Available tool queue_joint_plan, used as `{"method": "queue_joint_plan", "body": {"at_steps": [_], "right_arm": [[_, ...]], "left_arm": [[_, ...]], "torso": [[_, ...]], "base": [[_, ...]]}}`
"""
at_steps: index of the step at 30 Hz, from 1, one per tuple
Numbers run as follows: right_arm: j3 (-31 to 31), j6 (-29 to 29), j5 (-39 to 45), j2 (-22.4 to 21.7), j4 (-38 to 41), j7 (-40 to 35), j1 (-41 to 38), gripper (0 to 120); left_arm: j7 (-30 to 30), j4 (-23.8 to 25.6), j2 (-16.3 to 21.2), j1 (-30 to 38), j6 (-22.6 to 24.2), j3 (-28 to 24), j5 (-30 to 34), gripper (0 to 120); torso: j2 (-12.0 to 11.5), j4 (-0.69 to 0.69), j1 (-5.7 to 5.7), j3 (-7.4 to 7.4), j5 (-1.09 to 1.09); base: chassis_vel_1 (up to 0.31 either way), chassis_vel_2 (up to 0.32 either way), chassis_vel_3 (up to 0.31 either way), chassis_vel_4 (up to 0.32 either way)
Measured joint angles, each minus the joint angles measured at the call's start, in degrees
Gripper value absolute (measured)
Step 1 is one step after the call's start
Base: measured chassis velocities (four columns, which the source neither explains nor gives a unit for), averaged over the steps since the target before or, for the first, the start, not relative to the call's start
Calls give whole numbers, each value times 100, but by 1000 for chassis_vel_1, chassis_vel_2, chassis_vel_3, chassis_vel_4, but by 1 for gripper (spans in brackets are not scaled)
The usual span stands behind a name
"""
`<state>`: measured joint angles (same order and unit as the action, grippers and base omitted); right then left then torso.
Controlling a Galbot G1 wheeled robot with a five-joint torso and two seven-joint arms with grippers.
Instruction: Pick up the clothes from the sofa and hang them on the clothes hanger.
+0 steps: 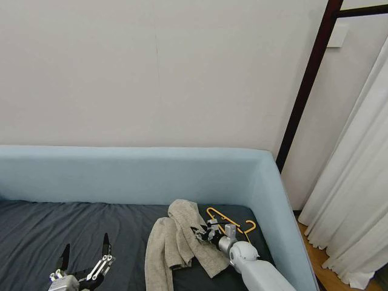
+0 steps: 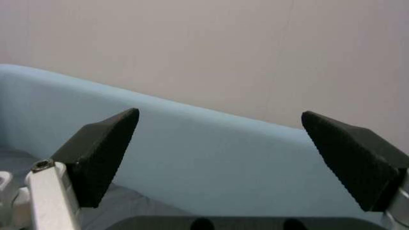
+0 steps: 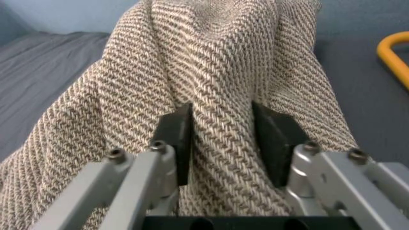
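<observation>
A beige knitted garment point(image 1: 179, 239) lies crumpled on the dark seat of the light blue sofa point(image 1: 139, 173). My right gripper point(image 1: 203, 233) is closing on a fold of that garment point(image 3: 223, 86), its black fingers point(image 3: 176, 139) on both sides of the weave. An orange clothes hanger point(image 1: 227, 219) lies flat on the seat just behind the gripper, its curved edge point(image 3: 393, 55) showing beside the cloth. My left gripper point(image 1: 85, 257) hovers open over the seat's left part, nothing between its fingers point(image 2: 102, 153).
A dark wooden rack post point(image 1: 306, 79) rises at the right beyond the sofa arm. White curtains point(image 1: 357, 200) hang at the far right over a wooden floor. A plain wall stands behind the sofa back.
</observation>
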<state>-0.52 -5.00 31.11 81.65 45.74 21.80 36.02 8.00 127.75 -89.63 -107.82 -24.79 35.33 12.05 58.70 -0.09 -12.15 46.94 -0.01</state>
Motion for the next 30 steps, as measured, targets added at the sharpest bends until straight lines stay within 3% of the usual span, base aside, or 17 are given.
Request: {"method": "queue_joint_plan", "body": {"at_steps": [9,16,23,30], "right_arm": [[-14,223,-77,-32,97,-107,26,1],[-186,408,381,-374,777,-439,25,0],[-340,387,1534,-1347,2370,-684,-252,0],[-454,323,2388,-1878,3200,-861,-852,0]], "left_arm": [[57,7,75,42,9,-6,63,100],[131,30,150,59,11,18,150,100],[229,49,199,107,-4,5,197,100],[247,67,210,143,-31,-30,226,100]], "torso": [[0,0,0,0,0],[0,1,0,0,2],[0,-1,0,0,0],[0,0,0,0,1]], "base": [[0,0,0,0],[0,0,0,0],[0,0,0,0],[0,0,0,0]]}}
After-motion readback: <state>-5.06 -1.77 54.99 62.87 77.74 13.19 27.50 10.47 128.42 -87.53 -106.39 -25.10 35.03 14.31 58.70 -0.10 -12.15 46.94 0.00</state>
